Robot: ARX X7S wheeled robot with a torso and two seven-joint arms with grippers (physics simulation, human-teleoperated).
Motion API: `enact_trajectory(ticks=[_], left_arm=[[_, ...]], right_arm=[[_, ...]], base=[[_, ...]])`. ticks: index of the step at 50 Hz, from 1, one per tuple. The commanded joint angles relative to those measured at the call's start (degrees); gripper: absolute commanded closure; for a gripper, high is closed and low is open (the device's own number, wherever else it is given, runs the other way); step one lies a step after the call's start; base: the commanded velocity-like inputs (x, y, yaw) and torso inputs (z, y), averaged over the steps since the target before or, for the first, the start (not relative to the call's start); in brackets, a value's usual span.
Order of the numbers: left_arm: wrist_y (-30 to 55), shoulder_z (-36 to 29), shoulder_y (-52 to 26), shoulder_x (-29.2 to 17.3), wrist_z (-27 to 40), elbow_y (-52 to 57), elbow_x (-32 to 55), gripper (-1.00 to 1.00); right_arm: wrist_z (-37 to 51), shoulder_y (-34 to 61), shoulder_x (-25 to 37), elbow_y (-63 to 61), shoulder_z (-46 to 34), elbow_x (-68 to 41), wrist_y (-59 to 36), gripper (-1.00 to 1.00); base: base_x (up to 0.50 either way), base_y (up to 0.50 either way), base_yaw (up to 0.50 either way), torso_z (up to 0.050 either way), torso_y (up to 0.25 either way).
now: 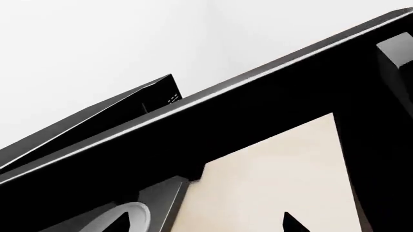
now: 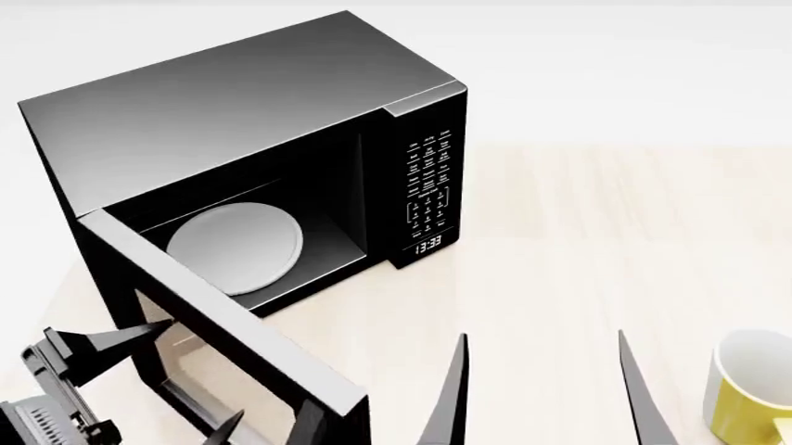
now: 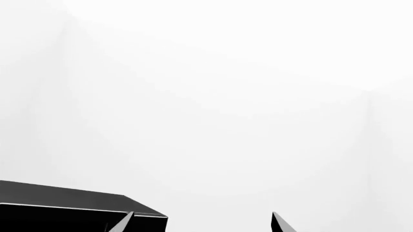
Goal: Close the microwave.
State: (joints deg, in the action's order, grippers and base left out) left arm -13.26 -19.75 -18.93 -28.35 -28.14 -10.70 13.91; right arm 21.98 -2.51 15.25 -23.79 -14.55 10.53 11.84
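The black microwave [image 2: 248, 102] stands on the table with its door [image 2: 236, 311] swung wide open toward me. A white round plate [image 2: 236, 246] lies inside, and the keypad [image 2: 427, 181] and clock [image 2: 428, 246] face right. My left gripper [image 2: 192, 375] is open at the door's outer face, close to the glass, one finger on each side of the window. In the left wrist view the left gripper [image 1: 206, 227] looks through the door's window [image 1: 271, 174] at the plate [image 1: 125, 217]. My right gripper [image 2: 544, 394] is open and empty in front of the microwave. The right wrist view shows the right gripper [image 3: 201, 224] and a corner of the microwave [image 3: 65, 208].
A yellow mug [image 2: 748, 389] stands on the light wooden table [image 2: 581, 250] at the near right, just beyond my right gripper. The open door juts out over the table's near left part.
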Motion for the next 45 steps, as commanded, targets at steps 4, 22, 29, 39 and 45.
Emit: enact_trajectory(ticks=[4,22,29,39,45], left_arm=[[-1.55,-1.16,-2.2,2.5,0.28,-2.97,-1.25,-1.0],[-3.67,-1.35,-3.67,4.67,1.46,-6.02,-1.99,-1.0],[-4.67,-1.26,-4.29,5.71,2.41,-7.45,-2.44,-1.0],[-6.5,-0.86,-5.94,7.48,4.12,-10.8,-3.28,-1.0],[-6.75,-0.79,-6.93,8.13,4.79,-11.89,-3.6,-1.0]], right_arm=[[0.47,0.08,0.36,0.7,-0.22,-0.4,0.38,-1.0],[0.97,0.07,0.7,0.89,-0.56,-0.65,0.42,-1.0],[1.14,-0.02,0.87,0.96,-0.68,-0.82,0.43,-1.0],[1.42,0.01,1.06,1.38,-0.88,-1.05,0.67,-1.0],[1.53,0.16,1.13,1.59,-0.99,-1.21,0.59,-1.0]], base=[[0.0,0.0,0.0,0.0,0.0],[0.0,0.0,0.0,0.0,0.0],[0.0,0.0,0.0,0.0,0.0],[0.0,0.0,0.0,0.0,0.0],[0.0,0.0,0.0,0.0,0.002]])
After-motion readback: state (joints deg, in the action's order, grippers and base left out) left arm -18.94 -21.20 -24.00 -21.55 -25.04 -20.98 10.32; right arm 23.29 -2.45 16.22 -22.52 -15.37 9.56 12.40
